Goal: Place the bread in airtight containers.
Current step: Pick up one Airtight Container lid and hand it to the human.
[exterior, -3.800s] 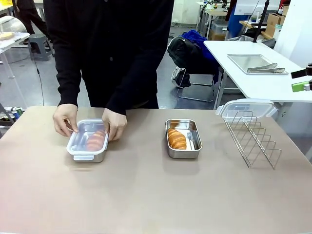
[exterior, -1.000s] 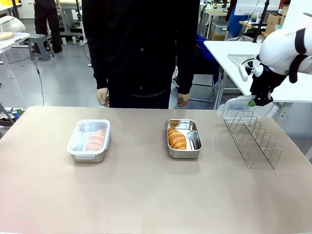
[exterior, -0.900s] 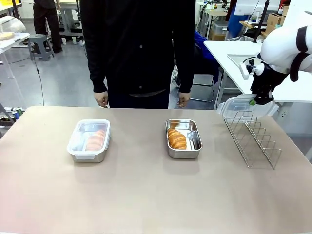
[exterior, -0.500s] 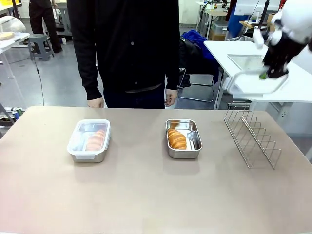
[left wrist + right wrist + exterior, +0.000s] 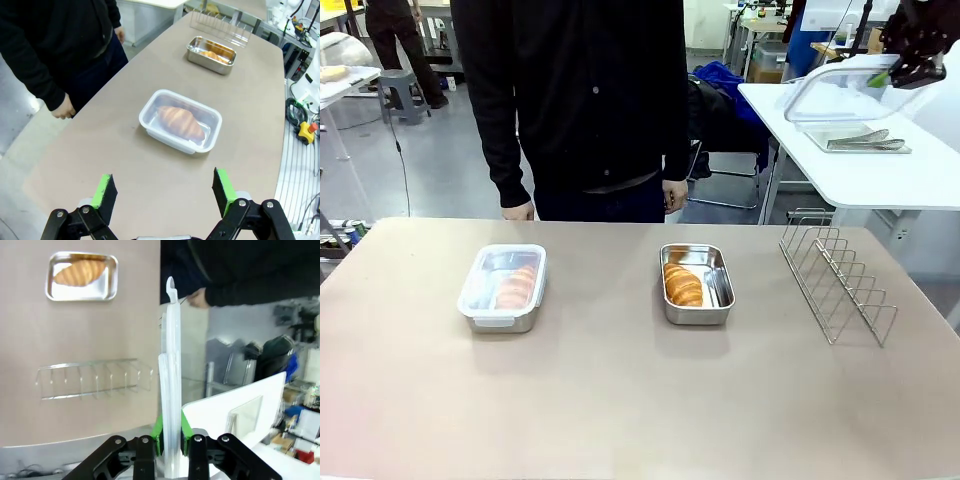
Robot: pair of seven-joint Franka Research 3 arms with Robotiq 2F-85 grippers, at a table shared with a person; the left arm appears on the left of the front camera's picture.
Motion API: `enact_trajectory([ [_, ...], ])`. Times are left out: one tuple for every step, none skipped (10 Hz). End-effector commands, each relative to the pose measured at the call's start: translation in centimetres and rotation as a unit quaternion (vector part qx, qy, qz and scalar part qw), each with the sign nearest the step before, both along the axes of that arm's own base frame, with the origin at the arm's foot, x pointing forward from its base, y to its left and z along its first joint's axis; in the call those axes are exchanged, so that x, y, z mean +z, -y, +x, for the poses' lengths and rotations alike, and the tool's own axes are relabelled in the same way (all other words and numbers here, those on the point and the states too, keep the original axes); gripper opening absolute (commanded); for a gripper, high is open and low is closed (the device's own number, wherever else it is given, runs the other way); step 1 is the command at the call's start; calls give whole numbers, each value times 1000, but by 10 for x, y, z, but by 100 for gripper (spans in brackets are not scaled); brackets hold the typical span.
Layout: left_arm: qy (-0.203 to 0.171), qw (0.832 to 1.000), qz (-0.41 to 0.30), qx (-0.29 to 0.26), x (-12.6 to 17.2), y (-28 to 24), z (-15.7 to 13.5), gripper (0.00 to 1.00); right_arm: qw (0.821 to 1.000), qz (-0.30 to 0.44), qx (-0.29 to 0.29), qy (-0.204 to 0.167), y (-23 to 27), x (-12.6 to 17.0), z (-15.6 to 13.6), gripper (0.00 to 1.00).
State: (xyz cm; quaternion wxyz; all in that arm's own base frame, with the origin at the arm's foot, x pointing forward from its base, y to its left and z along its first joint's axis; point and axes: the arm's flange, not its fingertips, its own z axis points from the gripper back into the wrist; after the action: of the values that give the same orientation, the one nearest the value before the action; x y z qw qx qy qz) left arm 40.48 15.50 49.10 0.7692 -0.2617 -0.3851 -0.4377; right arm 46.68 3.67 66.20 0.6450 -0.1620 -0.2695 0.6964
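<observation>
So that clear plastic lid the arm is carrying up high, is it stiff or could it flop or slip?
The clear lid probably stays fairly stiff: it keeps its shape though the right gripper pinches only one edge. It looks light and thin. Smooth plastic held at the rim might slip or swing.

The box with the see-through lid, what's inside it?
Inside the lidded container lies one croissant, showing through the clear lid. The lid blurs it a little, and the croissant's underside and the pan's floor beneath it are hidden.
</observation>
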Motion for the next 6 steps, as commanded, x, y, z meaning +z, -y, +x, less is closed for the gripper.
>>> enact_trajectory([
  [13,1000,-8,-6,0,1,-1,100,994,7,83,70,-5,-44,-8,0],
  [13,1000,-8,-6,0,1,-1,100,987,2,131,97,-11,-57,-15,0],
  [13,1000,-8,-6,0,1,-1,100,974,-16,188,123,-19,-74,-21,0],
  [13,1000,-8,-6,0,1,-1,100,966,-23,227,125,-30,-91,-19,0],
  [13,1000,-8,-6,0,1,-1,100,962,-20,241,127,-37,-100,-14,0],
  [13,1000,-8,-6,0,1,-1,100,962,-12,238,135,-39,-103,-10,0],
])
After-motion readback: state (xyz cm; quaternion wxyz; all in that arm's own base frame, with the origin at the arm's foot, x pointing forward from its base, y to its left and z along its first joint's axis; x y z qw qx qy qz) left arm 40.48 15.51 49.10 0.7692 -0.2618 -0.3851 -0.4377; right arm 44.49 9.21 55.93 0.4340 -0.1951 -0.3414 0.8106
